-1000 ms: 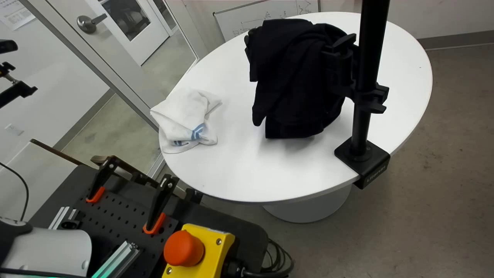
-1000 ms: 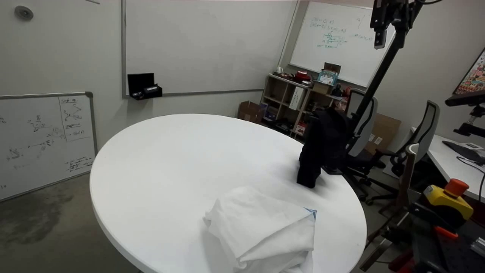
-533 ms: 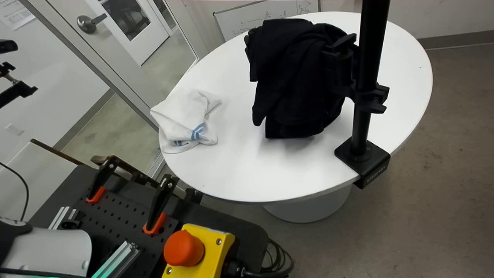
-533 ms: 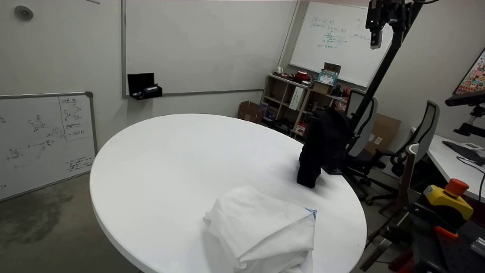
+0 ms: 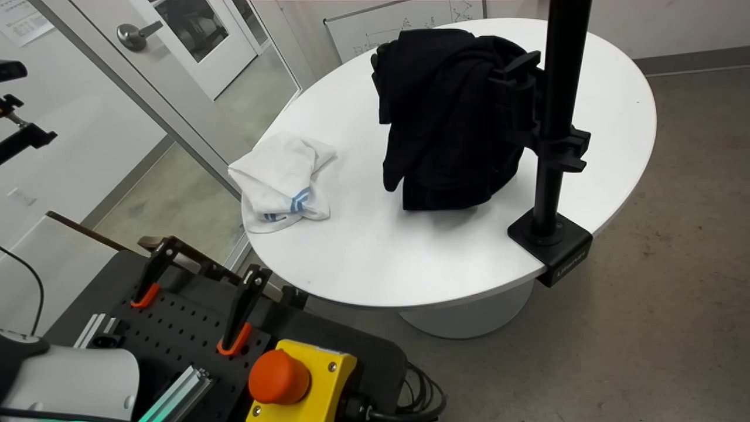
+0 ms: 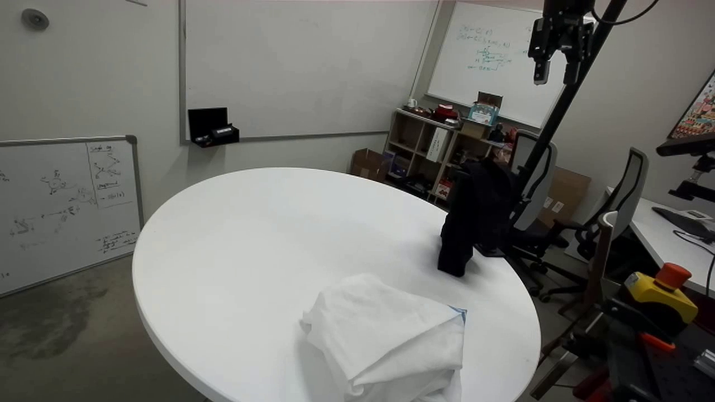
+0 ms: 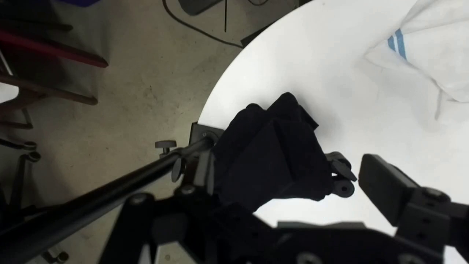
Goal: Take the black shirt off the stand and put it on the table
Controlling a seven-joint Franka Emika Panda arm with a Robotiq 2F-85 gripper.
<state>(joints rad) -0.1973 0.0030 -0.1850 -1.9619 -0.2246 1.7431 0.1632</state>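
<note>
The black shirt (image 5: 451, 123) hangs folded over a side arm of the black stand (image 5: 563, 76), above the white round table (image 5: 363, 258). In an exterior view the shirt (image 6: 475, 218) hangs by the pole of the stand (image 6: 553, 123) at the edge of the table (image 6: 251, 234). My gripper (image 6: 556, 75) is open and empty, well above the shirt there. In the wrist view the shirt (image 7: 267, 157) lies below and between the spread fingers of the gripper (image 7: 287, 170). The stand's pole (image 7: 110, 194) runs past the left finger. The gripper is out of the remaining view.
A white cloth with blue stripes (image 5: 281, 176) lies on the table beside the shirt; it also shows in the wrist view (image 7: 436, 55). A side-arm clamp end (image 7: 342, 176) sticks out from the shirt. A yellow emergency-stop box (image 5: 328, 375) sits on the robot's base cart.
In an exterior view my gripper has moved left and down, and both fingers now show below the frame's top edge. The shirt, stand and white cloth have not moved.
</note>
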